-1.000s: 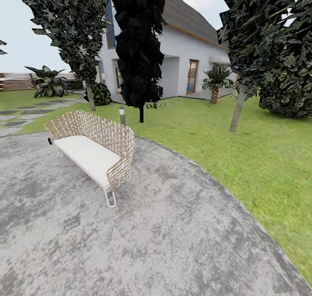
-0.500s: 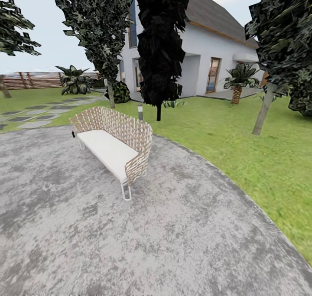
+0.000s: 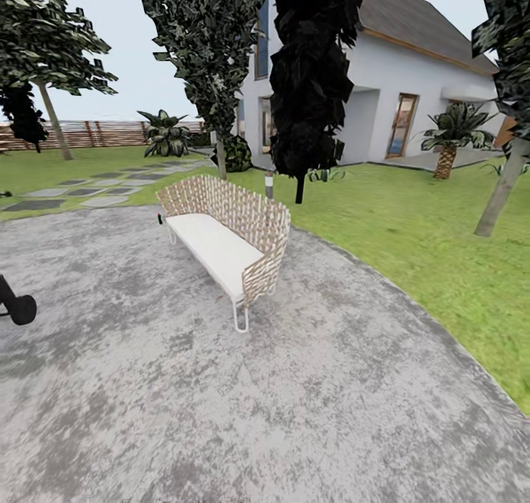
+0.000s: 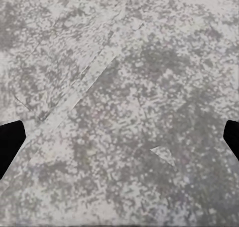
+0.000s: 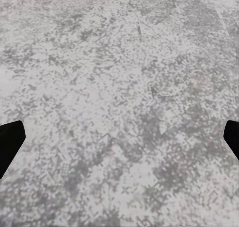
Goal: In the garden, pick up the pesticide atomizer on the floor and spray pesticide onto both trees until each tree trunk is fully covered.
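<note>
My left gripper (image 4: 119, 139) hangs open over mottled grey paving, its dark fingertips (image 4: 10, 142) at the two edges of the left wrist view. My right gripper (image 5: 119, 139) is open the same way over the same paving. In the head view a pale grey-tan tree trunk (image 3: 503, 190) leans on the lawn at the right, and another (image 3: 54, 120) rises far left by the fence. I cannot make out the pesticide atomizer for certain. A tiny dark thing with a red spot (image 3: 159, 218) lies at the bench's far end, too small to identify.
A woven bench with a white seat (image 3: 224, 238) stands on the round grey paved area (image 3: 294, 400). Behind it are a black cypress-like tree (image 3: 313, 83), a leafy tree (image 3: 219, 157), a white house (image 3: 412, 98), a short palm (image 3: 447, 157), stepping stones (image 3: 66, 194) and a slatted fence (image 3: 110, 132). A black rounded object (image 3: 18, 308) sits at the left edge.
The whole head view has slid to the right, so the camera has turned left. The far-left tree, more fence and the black rounded object have come into view.
</note>
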{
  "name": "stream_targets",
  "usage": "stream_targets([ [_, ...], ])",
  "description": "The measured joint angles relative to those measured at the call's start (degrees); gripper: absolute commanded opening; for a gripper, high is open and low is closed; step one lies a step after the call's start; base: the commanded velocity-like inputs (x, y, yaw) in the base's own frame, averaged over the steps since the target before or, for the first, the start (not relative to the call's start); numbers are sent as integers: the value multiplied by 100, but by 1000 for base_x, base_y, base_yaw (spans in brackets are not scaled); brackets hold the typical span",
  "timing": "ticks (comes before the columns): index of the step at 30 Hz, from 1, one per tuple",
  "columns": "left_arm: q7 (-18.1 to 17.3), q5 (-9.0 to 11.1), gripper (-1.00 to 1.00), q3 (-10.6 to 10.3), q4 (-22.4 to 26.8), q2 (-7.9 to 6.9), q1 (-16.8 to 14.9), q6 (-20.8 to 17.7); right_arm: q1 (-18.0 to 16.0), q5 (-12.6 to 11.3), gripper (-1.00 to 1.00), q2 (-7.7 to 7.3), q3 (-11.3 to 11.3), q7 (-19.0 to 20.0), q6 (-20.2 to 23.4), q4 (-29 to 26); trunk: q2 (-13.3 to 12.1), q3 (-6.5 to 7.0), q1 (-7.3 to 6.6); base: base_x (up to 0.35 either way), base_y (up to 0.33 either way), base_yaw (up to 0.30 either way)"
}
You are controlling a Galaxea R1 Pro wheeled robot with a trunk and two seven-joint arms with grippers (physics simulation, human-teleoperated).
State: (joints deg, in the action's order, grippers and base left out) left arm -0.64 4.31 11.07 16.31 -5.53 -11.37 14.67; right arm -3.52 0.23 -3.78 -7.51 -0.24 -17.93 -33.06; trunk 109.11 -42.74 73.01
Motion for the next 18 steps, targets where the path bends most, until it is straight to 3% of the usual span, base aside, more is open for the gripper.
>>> stream_targets([
  [13, 0, -1, 100, 0, -1, 0, 0, 0, -2, 0, 100, 0, 0, 0, 0, 3, 521, -259, 286, 0, 0, 277],
  [18, 0, -20, 100, -9, -5, 0, 0, 0, 0, 0, 100, 0, 0, 0, 0, 3, 523, -270, 286, 6, 0, 277],
])
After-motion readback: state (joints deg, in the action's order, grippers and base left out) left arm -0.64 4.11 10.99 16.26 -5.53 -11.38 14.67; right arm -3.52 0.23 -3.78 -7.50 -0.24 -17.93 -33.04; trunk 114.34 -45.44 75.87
